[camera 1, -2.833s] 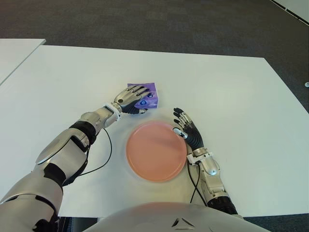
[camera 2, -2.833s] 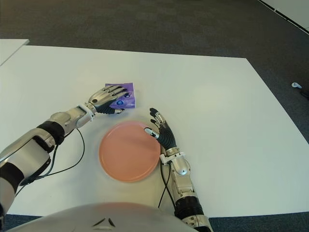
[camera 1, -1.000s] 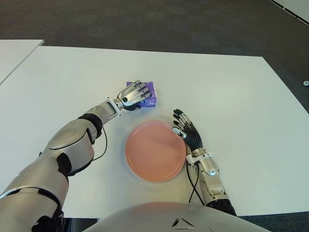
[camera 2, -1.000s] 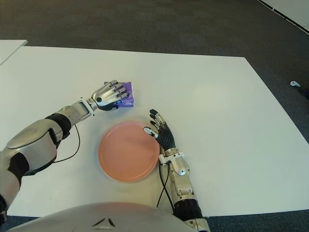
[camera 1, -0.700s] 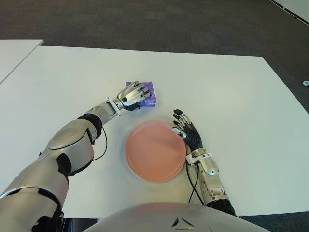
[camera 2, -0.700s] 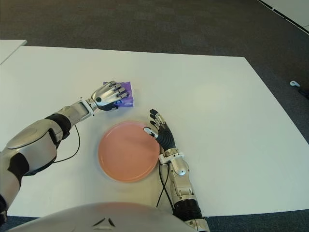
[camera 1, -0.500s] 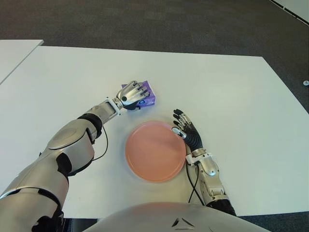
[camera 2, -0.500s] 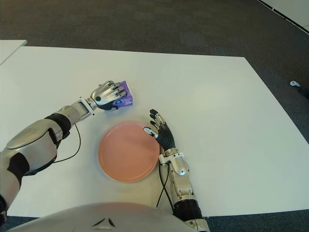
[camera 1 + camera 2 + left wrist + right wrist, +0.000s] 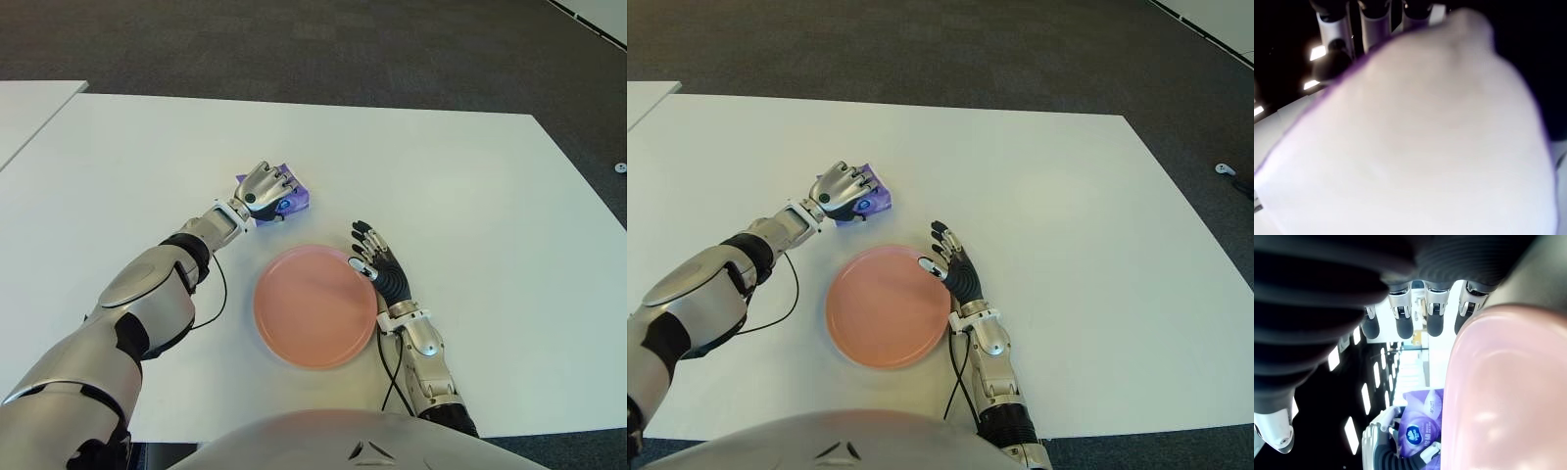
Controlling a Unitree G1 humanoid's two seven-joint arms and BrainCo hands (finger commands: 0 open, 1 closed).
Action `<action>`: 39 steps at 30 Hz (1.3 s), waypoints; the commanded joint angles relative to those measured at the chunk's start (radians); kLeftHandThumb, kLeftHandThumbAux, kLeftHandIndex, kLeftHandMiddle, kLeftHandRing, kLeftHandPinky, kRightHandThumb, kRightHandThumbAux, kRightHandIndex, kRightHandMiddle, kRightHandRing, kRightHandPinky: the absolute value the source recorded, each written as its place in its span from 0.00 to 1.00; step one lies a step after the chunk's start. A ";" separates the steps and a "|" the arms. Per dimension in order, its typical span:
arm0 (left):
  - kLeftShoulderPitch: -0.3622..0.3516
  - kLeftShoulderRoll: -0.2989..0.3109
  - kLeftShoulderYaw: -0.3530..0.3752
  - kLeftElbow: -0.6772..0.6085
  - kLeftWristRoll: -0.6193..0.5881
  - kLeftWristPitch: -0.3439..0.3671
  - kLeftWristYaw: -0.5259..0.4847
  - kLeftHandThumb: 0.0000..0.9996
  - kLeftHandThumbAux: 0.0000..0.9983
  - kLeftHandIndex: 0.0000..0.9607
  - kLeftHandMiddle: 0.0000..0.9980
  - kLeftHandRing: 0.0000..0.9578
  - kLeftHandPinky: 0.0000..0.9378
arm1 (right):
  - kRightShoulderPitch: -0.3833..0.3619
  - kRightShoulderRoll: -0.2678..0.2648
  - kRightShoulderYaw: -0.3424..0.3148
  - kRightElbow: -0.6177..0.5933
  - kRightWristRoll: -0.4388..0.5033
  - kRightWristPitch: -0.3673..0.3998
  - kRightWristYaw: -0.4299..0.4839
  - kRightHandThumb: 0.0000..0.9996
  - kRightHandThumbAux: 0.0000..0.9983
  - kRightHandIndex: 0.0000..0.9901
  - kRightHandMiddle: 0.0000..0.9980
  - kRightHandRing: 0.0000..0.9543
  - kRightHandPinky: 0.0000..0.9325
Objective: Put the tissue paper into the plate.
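Purple and soft-sided, the tissue pack sat tilted in your left hand, whose metal fingers were curled over it; you could see it beyond the plate's far-left edge, apart from it. Smooth, round and salmon-pink, the plate lay bare on the white table. Your right hand showed just beside the plate's right rim, fingers extended and holding nothing. A black cable looped near your left forearm.
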State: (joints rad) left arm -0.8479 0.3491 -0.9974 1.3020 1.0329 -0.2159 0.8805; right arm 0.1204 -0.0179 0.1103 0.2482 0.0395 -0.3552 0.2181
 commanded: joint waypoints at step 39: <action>0.028 0.138 0.326 -0.151 -0.225 -0.324 -0.110 0.75 0.70 0.46 0.85 0.88 0.88 | -0.009 -0.001 -0.002 0.139 -0.003 0.025 0.003 0.00 0.54 0.00 0.00 0.00 0.00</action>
State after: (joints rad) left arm -0.8060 0.4482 -0.7154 1.2105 0.8401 -0.5139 0.7995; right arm 0.0608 -0.0142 0.1080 0.3078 0.0395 -0.3793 0.2159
